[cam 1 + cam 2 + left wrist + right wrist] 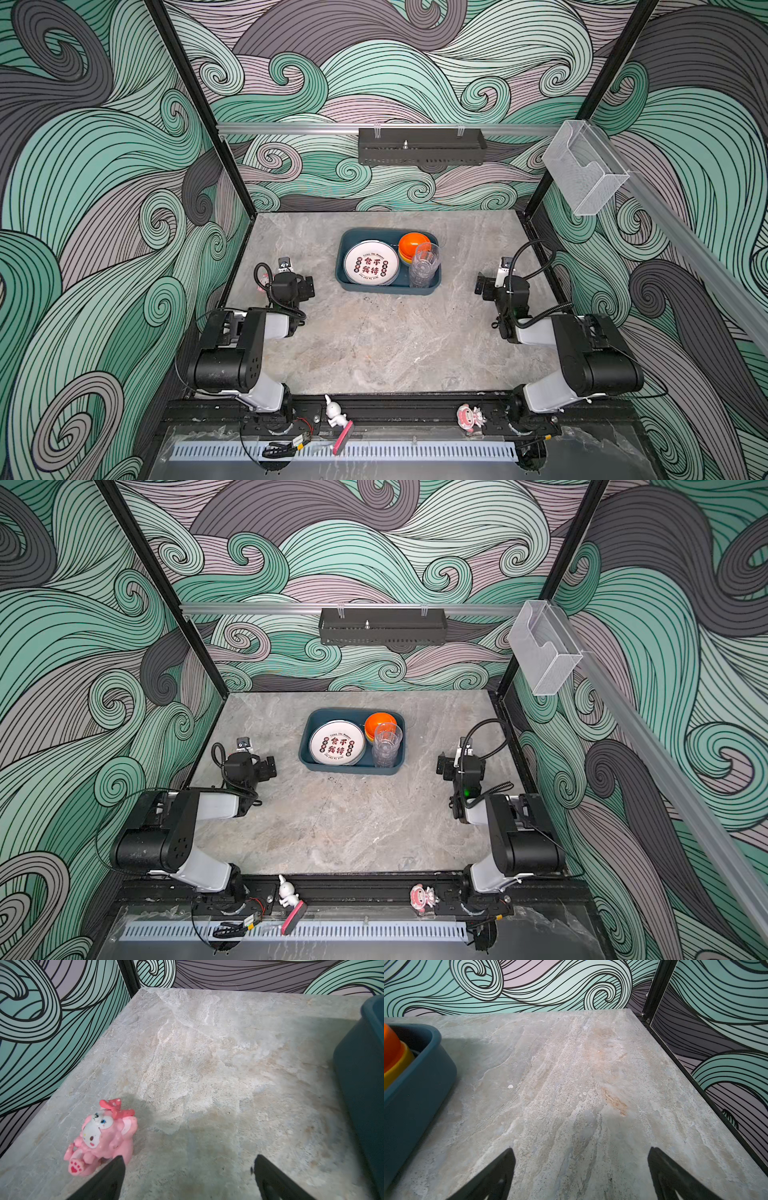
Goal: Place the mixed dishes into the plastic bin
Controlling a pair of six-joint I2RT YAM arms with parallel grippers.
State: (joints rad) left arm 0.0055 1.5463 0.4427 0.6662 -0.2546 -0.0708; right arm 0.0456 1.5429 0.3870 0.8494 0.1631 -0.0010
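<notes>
One teal plastic bin (386, 289) held one visible printed plate (371, 264), at least two nested bowls, an orange bowl (413, 244) over a yellow bowl (396, 1068), and stacked clear tumblers (424, 266), their number unclear. There were three figurines: a pink figurine (101, 1136), a second pink figurine (469, 417) and one white figurine (334, 411).

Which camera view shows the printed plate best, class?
Both top views show the printed plate whole, lettering readable, lying in the plastic bin. The left wrist view shows only the bin's outer wall; the right wrist view shows its corner and stacked bowls, no plate.

Overhead pair, low wrist close-ups, plastic bin (382, 289) throughout
</notes>
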